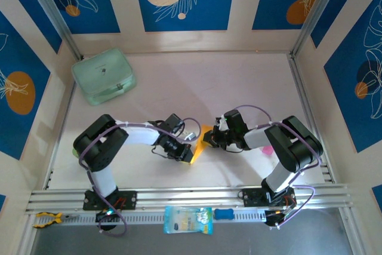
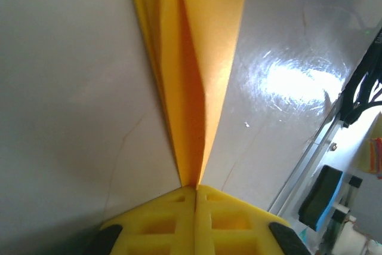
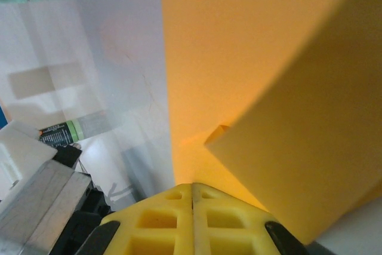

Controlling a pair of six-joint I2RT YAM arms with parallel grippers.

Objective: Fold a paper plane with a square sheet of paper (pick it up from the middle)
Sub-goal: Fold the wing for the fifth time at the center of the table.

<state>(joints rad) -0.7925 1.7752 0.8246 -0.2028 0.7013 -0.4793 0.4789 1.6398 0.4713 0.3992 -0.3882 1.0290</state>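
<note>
The orange-yellow sheet of paper (image 1: 202, 145) is held down at table level between both arms, folded into a creased, layered shape. Whether it has the form of a paper plane I cannot tell. In the left wrist view the folded paper (image 2: 197, 76) runs as a narrow V from my left gripper (image 2: 196, 188), which is shut on its lower edge. In the right wrist view a broad face of the paper (image 3: 239, 64) with a folded flap rises from my right gripper (image 3: 192, 184), also shut on it. From above, the left gripper (image 1: 190, 148) and right gripper (image 1: 211, 138) nearly meet.
A mint-green case (image 1: 104, 76) lies at the far left of the table. A pale blue packet (image 1: 188, 219) and a blue-handled tool (image 1: 224, 214) lie below the aluminium rail (image 1: 191, 195) at the near edge. Walls close in the sides and back.
</note>
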